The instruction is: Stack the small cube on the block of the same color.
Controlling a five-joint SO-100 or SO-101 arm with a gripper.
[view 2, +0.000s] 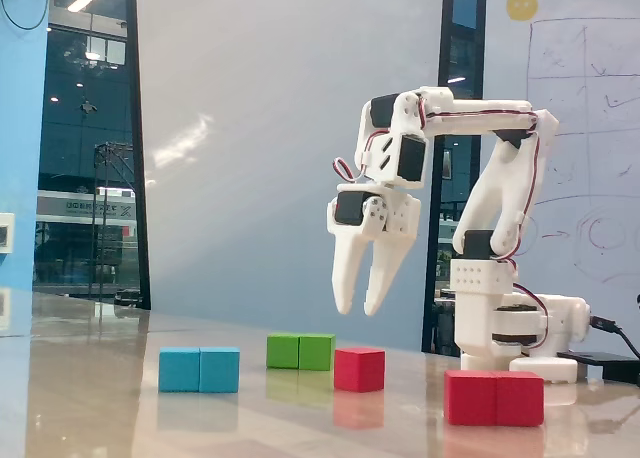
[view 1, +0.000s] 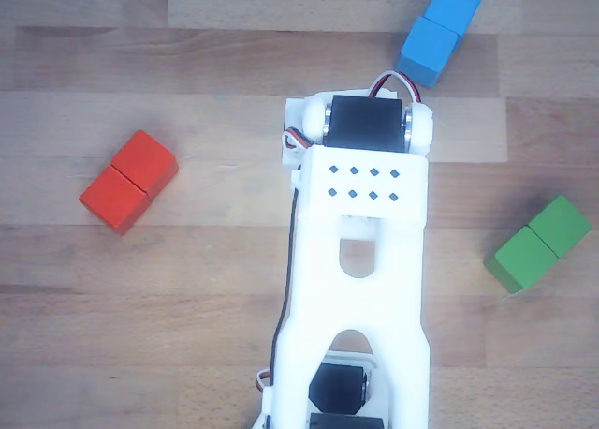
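In the fixed view the small red cube (view 2: 359, 369) sits on the table between the green block and the red block. The red two-cube block (view 2: 494, 397) lies nearest the camera at the right; in the other view it lies at the left (view 1: 128, 181). My gripper (view 2: 357, 308) hangs point-down a short way above the small cube, its fingers a little apart and empty. In the other view the white arm (view 1: 360, 260) covers the middle of the table, so the small cube and the fingertips are hidden there.
A blue two-cube block (view 2: 199, 369) lies at the left of the fixed view and at the top right of the other view (view 1: 438, 33). A green two-cube block (view 2: 300, 351) lies behind the small cube, at the right in the other view (view 1: 540, 244). The arm's base (view 2: 510, 328) stands at the back right.
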